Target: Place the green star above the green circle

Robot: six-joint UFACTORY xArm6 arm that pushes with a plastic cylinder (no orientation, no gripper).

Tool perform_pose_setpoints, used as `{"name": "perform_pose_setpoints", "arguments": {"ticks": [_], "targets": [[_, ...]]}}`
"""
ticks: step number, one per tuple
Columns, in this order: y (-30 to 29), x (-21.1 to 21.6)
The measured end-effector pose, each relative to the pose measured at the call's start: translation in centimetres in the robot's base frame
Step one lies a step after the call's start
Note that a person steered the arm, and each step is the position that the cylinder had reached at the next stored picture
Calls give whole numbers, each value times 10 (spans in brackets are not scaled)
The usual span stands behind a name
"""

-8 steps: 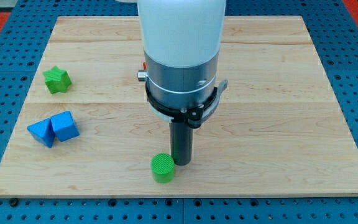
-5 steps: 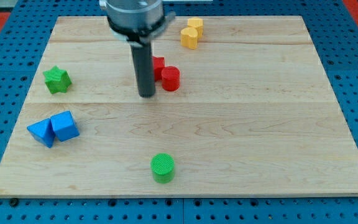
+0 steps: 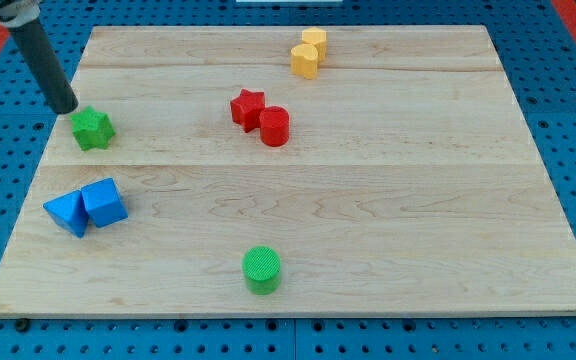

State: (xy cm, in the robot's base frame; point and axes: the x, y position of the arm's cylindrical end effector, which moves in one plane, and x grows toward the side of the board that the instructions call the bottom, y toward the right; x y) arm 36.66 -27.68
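You have the surface (image 3: 388,200) before you; no pincer shows, only the rod, so its state cannot be told; my tip (image 3: 65,107) sits just up-left of the green star (image 3: 92,129); the green circle (image 3: 262,269) lies well down-right of that star.

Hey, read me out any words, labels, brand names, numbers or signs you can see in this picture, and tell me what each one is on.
There are none: no readable text shows anywhere.
The wooden board, the green star, the green circle, the other blocks and my tip, just above-left of the star, are all unmarked.
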Motion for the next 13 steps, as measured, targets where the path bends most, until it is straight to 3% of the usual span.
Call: {"name": "perform_pose_setpoints", "arguments": {"ticks": [1,3,4,5,6,9,11,13], "targets": [[4,23],[131,35],[159,9],[177,8],[181,50],[141,75],[208,131],[258,137]]}}
